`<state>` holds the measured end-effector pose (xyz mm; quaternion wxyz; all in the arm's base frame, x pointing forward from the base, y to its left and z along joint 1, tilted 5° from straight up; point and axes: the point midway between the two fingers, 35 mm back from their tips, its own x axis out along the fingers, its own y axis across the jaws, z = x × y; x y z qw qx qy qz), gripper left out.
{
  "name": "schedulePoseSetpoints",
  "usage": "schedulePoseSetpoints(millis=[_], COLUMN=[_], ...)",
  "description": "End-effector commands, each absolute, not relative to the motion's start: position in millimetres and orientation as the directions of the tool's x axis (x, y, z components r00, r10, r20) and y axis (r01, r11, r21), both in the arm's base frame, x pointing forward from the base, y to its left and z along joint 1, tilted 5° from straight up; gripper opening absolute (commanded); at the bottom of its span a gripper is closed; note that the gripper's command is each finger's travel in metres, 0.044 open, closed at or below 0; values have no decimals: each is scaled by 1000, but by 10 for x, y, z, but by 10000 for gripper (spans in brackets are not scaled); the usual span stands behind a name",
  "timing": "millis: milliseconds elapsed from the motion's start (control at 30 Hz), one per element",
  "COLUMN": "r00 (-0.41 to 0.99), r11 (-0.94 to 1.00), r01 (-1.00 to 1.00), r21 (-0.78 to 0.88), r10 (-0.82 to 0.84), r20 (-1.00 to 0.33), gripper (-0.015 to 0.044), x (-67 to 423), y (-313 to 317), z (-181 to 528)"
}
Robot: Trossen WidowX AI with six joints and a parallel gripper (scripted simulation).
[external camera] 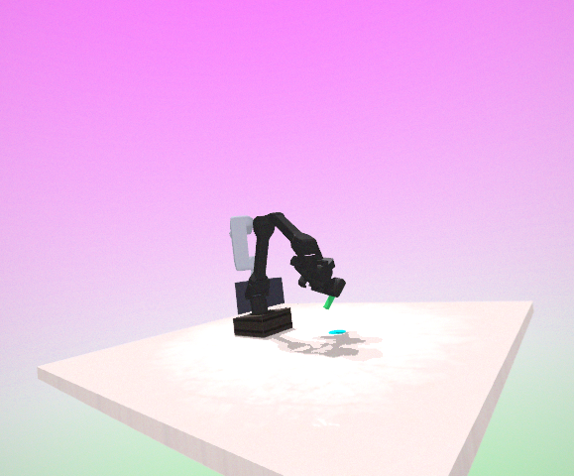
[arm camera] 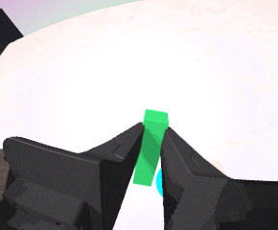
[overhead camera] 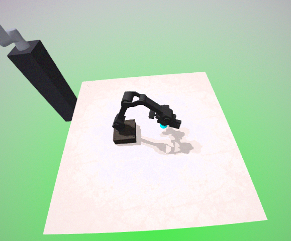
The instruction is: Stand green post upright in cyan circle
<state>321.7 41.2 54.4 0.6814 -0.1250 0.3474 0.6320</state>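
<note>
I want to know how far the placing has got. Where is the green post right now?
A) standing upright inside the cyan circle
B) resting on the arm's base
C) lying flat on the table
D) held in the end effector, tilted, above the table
D: the green post hangs tilted from the shut end effector, in the air above the cyan circle.

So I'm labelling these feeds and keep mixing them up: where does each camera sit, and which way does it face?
Top: high above the table's near edge, tilted down; shows the whole arm, base to gripper.
Exterior: low, off to the side, facing level across the table; whole arm in profile, post held above the circle.
Wrist: on the arm behind the gripper, looking out along it; only the two fingers show, shut on the post.
All three share the cyan circle; exterior and wrist share the post.
</note>
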Motion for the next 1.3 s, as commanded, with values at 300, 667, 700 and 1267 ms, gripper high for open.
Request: schedulePoseSetpoints(millis=[300,667,700,1267], r00=[5,49,53,129], r11=[173,183,185,215], r01=[-954,-957,-958,-960], r21=[246,223,221,180], r10=[828,864,867,908], r20=[-561,-501,-495,-398], gripper=[23,23,23,23], x=[3219,3228,3229,3248], y=[394,367,364,306], z=[557,577,580,620])
